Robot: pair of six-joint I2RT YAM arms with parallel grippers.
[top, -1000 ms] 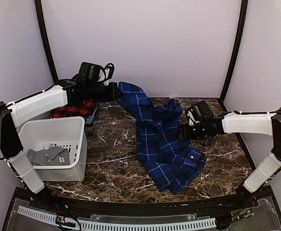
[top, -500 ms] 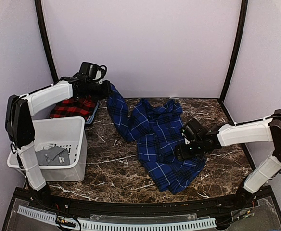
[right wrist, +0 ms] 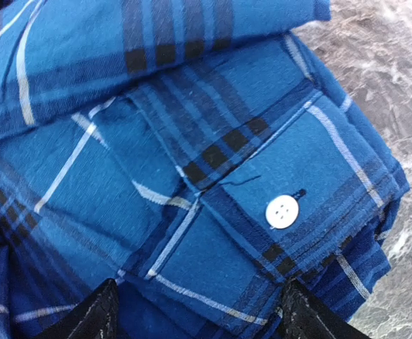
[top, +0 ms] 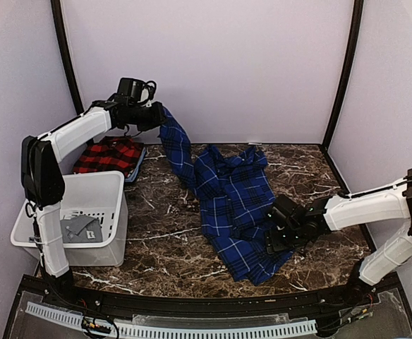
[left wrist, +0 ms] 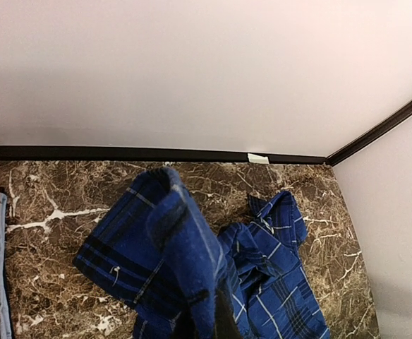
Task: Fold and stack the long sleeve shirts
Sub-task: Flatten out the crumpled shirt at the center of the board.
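Note:
The dark blue plaid long sleeve shirt (top: 231, 205) lies crumpled across the middle of the marble table (top: 164, 240). My left gripper (top: 156, 116) is shut on one sleeve and holds it high at the back left; the cloth hangs down from it and covers its fingers in the left wrist view, above the rest of the blue shirt (left wrist: 276, 275). My right gripper (top: 273, 236) is open, low over the shirt's near right part. Its fingertips (right wrist: 97, 314) stand either side of a cuff with a white button (right wrist: 282, 211). The red-and-black shirt (top: 107, 157) lies at the back left.
A white plastic basket (top: 114, 194) at the near left holds a grey garment (top: 75, 227). The red-and-black shirt rests on something light blue that shows along its right edge. Walls with black posts close the back and sides. Bare marble shows right of the blue shirt.
My left gripper has moved toward the back, keeping the sleeve raised. My right gripper has travelled toward the near edge along the shirt's right side.

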